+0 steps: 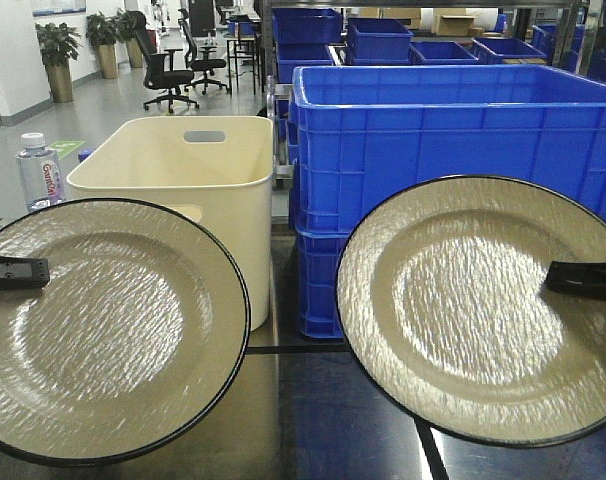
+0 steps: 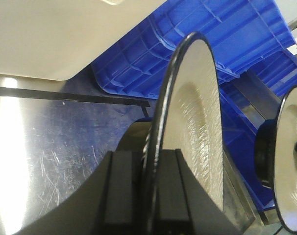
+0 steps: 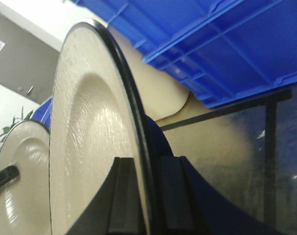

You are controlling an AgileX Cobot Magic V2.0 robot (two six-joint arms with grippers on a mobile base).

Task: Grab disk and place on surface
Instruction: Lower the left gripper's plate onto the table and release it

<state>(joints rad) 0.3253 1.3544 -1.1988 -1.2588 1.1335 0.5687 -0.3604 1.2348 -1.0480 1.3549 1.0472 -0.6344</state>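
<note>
The left gripper [image 1: 31, 271] jaws pinch one cream, black-edged round disk [image 1: 113, 340], the right gripper [image 1: 561, 278] jaws a second such disk [image 1: 453, 310], over the dark glossy table [image 1: 313, 425].

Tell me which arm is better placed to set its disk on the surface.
Left, marginally: both disks are gripped alike, but the left disk seems lower over the surface than the right disk.

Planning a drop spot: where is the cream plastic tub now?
Front view, left of centre: the cream rectangular plastic tub stands behind the left black-rimmed beige plate, beside the stacked blue plastic crates on its right.
</note>
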